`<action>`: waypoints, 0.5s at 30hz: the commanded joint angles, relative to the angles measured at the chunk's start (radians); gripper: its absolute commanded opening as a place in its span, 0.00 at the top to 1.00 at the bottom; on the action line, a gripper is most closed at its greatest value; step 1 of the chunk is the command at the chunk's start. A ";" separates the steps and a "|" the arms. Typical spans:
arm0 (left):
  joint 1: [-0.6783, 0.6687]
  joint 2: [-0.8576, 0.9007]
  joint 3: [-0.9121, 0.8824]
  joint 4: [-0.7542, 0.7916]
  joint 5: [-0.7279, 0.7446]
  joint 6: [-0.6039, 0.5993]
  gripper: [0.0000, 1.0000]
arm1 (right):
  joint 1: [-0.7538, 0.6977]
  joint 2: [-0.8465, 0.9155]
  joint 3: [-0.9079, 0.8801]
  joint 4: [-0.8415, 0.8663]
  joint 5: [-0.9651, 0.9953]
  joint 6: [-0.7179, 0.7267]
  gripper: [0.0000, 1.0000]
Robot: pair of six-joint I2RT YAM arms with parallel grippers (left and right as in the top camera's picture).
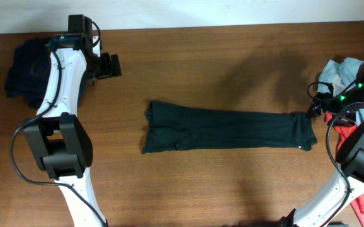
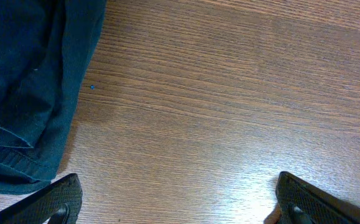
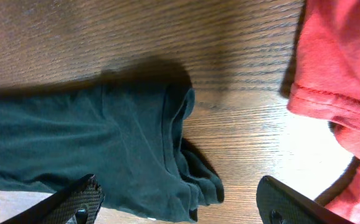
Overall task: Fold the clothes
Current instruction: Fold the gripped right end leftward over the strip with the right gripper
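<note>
The dark T-shirt (image 1: 226, 129) lies mid-table, folded into a long narrow strip running left to right. My right gripper (image 1: 314, 108) hovers at the strip's right end. In the right wrist view its jaws stand wide apart over the bunched end of the shirt (image 3: 105, 143), and the cloth rests on the wood with neither finger (image 3: 80, 202) pinching it, so the right gripper (image 3: 180, 208) is open. My left gripper (image 1: 109, 65) is at the back left, open over bare wood (image 2: 180, 205). A dark navy garment (image 2: 24, 87) lies just beside its left finger.
A dark navy pile (image 1: 23, 72) sits at the table's back left corner. At the right edge lies a heap with grey-blue cloth (image 1: 347, 68) and red cloth (image 1: 344, 133), and the red garment (image 3: 342, 62) is close beside my right gripper.
</note>
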 commanded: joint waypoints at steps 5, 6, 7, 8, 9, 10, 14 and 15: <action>0.001 -0.016 0.000 -0.001 0.011 -0.012 0.01 | 0.005 0.005 -0.061 0.006 0.006 -0.008 0.16; 0.001 -0.016 0.000 -0.001 0.011 -0.012 0.01 | 0.006 0.005 -0.077 0.015 0.006 -0.008 0.15; 0.001 -0.016 0.000 -0.001 0.011 -0.012 0.01 | 0.006 0.005 -0.096 0.028 0.006 -0.008 0.16; 0.001 -0.016 0.000 -0.001 0.011 -0.012 0.01 | 0.006 0.005 -0.121 0.048 0.007 -0.008 0.16; 0.001 -0.016 0.000 0.000 0.011 -0.012 0.01 | 0.005 0.005 -0.145 0.071 0.007 -0.008 0.16; 0.001 -0.016 0.000 -0.001 0.011 -0.012 0.01 | 0.005 0.005 -0.169 0.098 0.010 -0.008 0.16; 0.001 -0.016 0.000 -0.001 0.011 -0.012 0.01 | 0.005 0.005 -0.253 0.190 0.036 -0.007 0.16; 0.001 -0.016 0.000 -0.001 0.011 -0.012 0.01 | 0.005 0.005 -0.266 0.202 0.035 -0.006 0.18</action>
